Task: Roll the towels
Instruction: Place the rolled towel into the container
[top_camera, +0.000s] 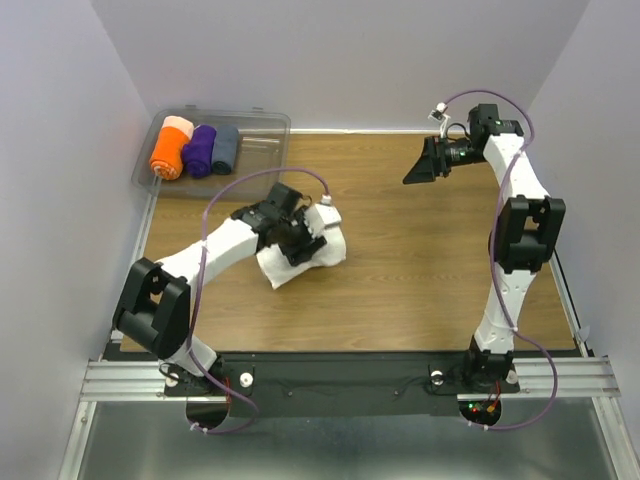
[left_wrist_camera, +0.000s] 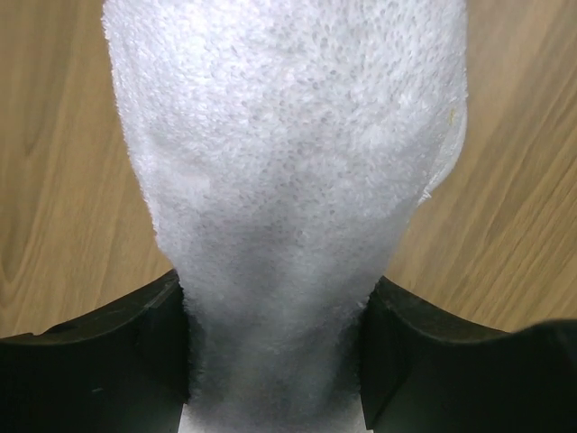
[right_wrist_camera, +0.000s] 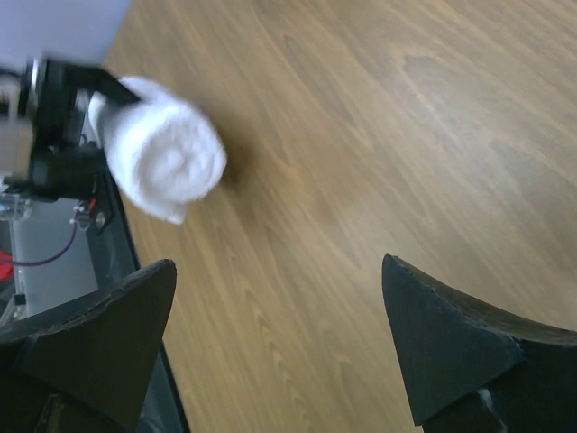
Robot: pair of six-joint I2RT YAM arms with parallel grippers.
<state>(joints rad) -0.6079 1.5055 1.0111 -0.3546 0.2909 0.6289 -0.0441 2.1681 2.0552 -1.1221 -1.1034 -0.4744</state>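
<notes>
Here, nearest us, the left tool (left_wrist_camera: 275, 361) is clenched on the white towel (top_camera: 328, 248), a fat roll left of centre over the counter (top_camera: 420, 290), its middle squeezed between the fingers. We cannot tell whether it rests or hangs. The rolling looks done to us, and what seems left is putting it away. Further off, the right tool (right_wrist_camera: 278, 266) hangs released, well apart from the towel. Farthest back, the bin (top_camera: 265, 125) holds three coloured rolls (top_camera: 200, 150).
</notes>
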